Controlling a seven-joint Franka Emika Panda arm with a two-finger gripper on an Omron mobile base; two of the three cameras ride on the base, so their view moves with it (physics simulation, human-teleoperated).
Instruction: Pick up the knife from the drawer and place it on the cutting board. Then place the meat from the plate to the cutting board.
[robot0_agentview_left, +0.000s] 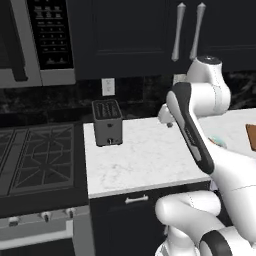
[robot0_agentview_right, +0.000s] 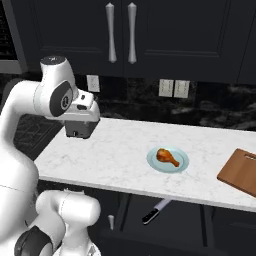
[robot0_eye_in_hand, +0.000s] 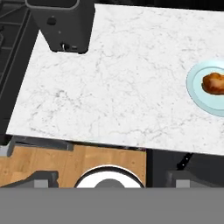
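White arm (robot0_agentview_left: 220, 165), dark joints

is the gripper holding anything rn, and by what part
Nothing is held. The knife lies in the open drawer below the counter, and the meat sits on the plate.

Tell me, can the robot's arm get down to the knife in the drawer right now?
Probably yes. The knife lies uncovered in the open drawer below the counter edge, with nothing on top of it. But the arm is up high above the counter, so it would have to swing down and under first.
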